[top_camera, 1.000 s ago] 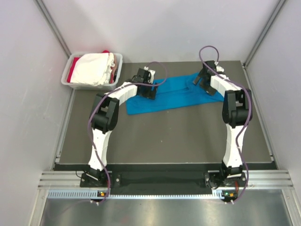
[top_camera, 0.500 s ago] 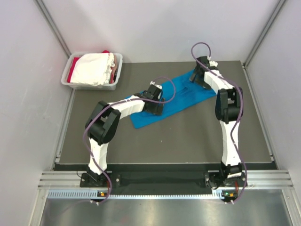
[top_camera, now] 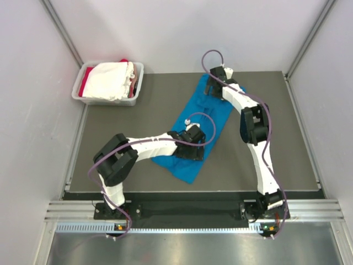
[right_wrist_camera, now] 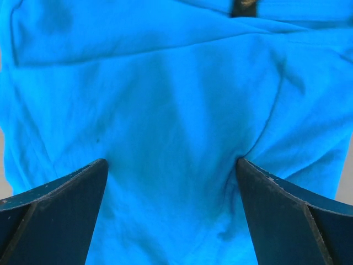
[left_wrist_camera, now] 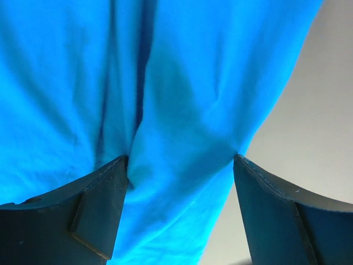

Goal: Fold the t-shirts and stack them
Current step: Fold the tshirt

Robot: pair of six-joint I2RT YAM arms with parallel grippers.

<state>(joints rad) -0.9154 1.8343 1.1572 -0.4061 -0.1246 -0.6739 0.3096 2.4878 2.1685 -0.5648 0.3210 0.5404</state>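
Blue short-sleeved cloth t-shirt (top_camera: pixel 186 167), no longer lying crosswise on the dark grey table mat (top_camera: pixel 121 118) as a second ago. Now swung to a diagonal, far end by the back edge near the centre, near end pointing towards the arm bases. Dragged there flat on the mat, not lifted.

Pinned at the far end under the right two-finger gripper (right_wrist_camera: pixel 171 162), spread wide, fingertips pressed into the cloth, with the small dark chest mark (right_wrist_camera: pixel 245 8) just ahead. Pinned towards the near end under the left two-finger gripper (left_wrist_camera: pixel 181 160), also wide, a ridge of cloth puckered between the fingers. Nothing pinched or raised yet.

Reads as re-orienting for a fold: length now running away from the bases, so probably set up for a side or sleeve fold next. Wrinkled along the middle; likely worth smoothing first.

Remaining white t-shirt (top_camera: pixel 107 80) and red t-shirt (top_camera: pixel 84 86) heaped in the pale grey plastic tub (top_camera: pixel 139 83) at far left, well apart from the blue one. Stacking not begun.
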